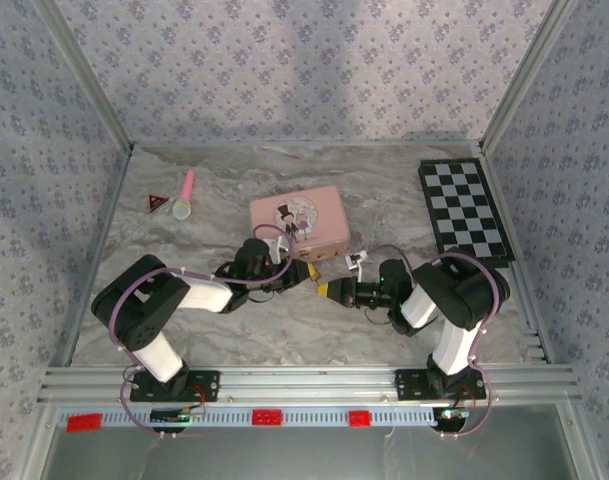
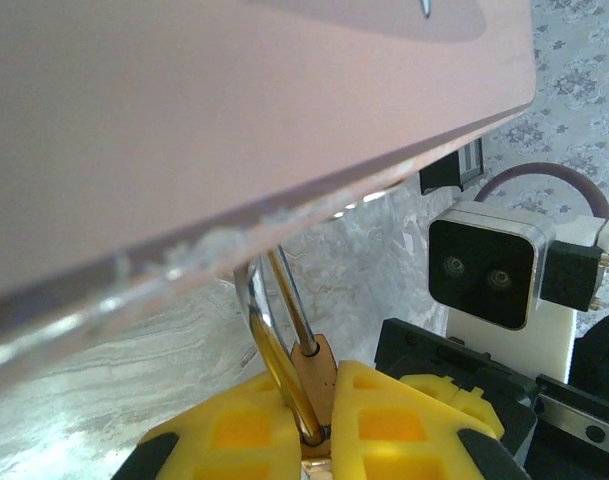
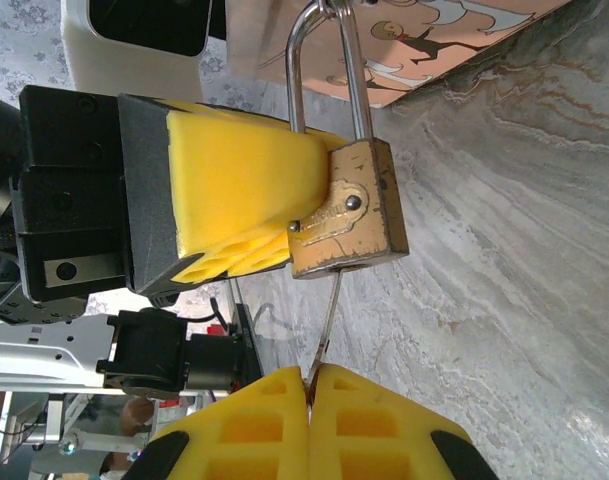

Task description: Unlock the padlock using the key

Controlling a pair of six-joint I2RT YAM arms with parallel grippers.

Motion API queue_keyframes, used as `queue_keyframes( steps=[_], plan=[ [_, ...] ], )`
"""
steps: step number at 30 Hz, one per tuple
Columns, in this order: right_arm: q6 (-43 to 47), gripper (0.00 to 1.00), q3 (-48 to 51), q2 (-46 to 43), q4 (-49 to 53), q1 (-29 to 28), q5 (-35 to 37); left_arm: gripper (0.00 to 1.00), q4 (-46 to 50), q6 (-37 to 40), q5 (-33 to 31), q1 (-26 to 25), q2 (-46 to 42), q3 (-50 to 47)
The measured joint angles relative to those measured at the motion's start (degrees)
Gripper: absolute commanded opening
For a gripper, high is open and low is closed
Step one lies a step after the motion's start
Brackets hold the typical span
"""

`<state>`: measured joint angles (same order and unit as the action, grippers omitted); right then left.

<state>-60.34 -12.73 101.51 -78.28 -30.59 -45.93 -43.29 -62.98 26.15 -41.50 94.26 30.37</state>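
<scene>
Right wrist: key (image 3: 328, 312) below padlock (image 3: 352, 215)

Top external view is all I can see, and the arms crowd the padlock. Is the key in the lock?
Observer: On the right wrist view, the key runs as a thin blade from the right fingers up into the underside of the padlock.
Operator: What steadies the lock?
Observer: The yellow left fingers clamp its brass body.
Operator: Is the shackle out?
Observer: No sign of that; the shackle loops up to the pink tin, one leg seated in the body, the other hidden behind a finger.
</scene>
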Motion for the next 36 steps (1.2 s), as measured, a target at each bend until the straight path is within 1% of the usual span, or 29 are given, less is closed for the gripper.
queue_keyframes(
  steps=[8,18,36],
  plan=[
    [-0.8,0.0,-0.1,-0.6,0.0,1.1,-0.5,0.0,-2.3,-0.8,0.3,0.2,0.0,-1.0],
    [-1.8,0.0,-0.2,-1.3,0.0,1.1,-0.5,0.0,-4.8,-2.9,0.2,0.2,0.0,-1.7],
    [-4.0,0.0,-0.2,-1.4,-0.4,2.6,-0.5,0.0,-6.3,-4.2,-1.2,-0.2,0.0,-1.7]
  ],
)
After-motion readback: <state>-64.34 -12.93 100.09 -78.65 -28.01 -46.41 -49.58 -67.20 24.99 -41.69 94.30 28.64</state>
